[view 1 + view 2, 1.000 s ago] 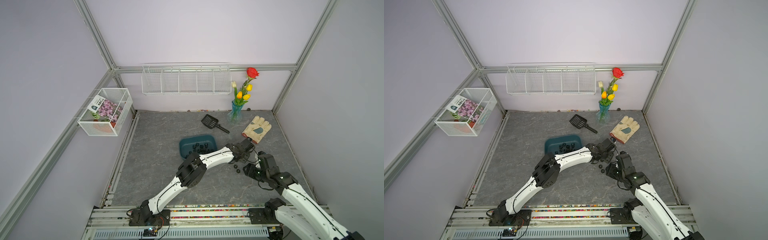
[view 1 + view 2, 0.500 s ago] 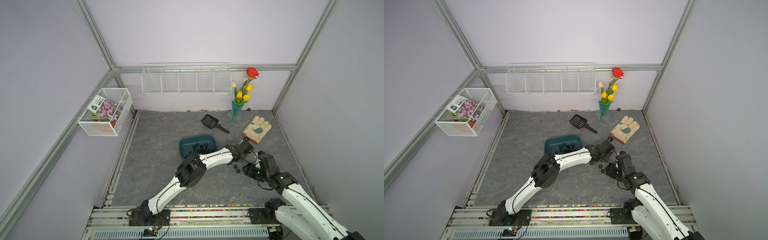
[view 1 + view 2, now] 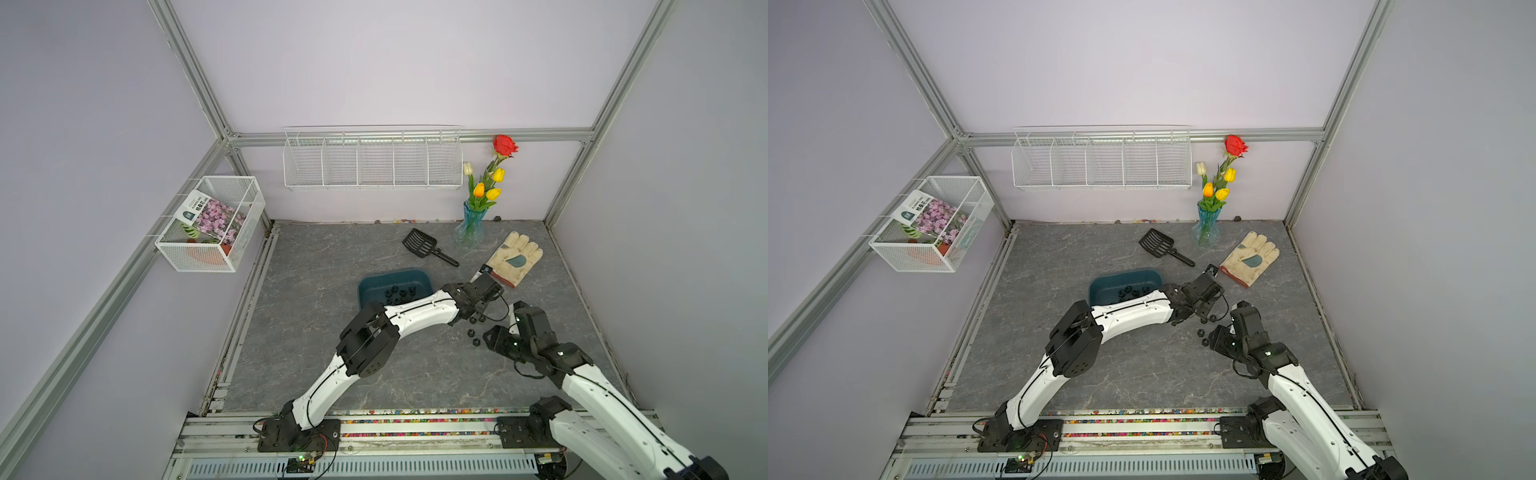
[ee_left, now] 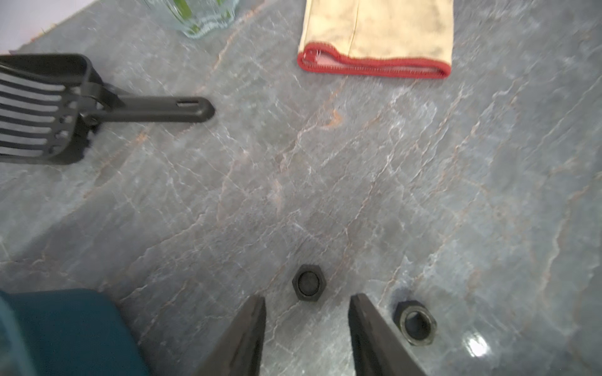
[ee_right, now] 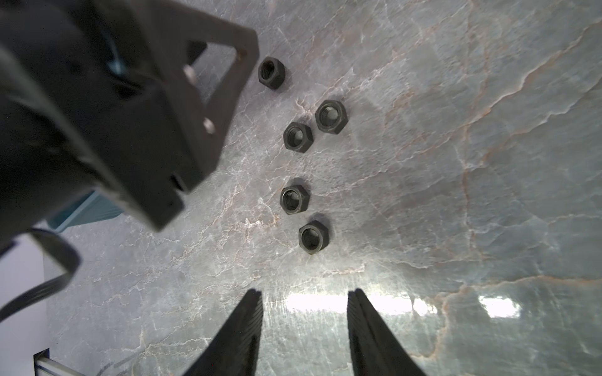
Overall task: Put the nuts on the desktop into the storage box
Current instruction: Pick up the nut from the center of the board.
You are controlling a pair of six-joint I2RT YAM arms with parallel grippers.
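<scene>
- White mesh basket hangs on the left wall and holds a seed packet printed with pink flowers.
- White wire rack is fixed to the far wall, above the desktop, a dark grey stone-look slab with pale veins.
- Teal storage box sits near the middle of the desktop. A cluster of black nuts lies inside, perhaps seven, though they are too small to count surely.
- Black slotted scoop lies beyond the box toward the far wall, with its handle pointing right and near.
- Blue glass vase stands upright by the far wall, right of the scoop, with a red rose and yellow tulips in it.
- Left gripper is close over the desktop just right of the box, its fingers spread with nothing between them. One nut lies flat just past the tips, and a second nut lies just outside one finger.
- Five loose nuts show in the right wrist view, flat on the desktop in a ragged line, two of them close together.
- Right gripper is further right and nearer, with its fingers spread and empty. Its tips point toward the loose nuts but stay apart from them.
- Cream work glove with a red cuff lies flat at the far right, its fingers toward the far wall.
</scene>
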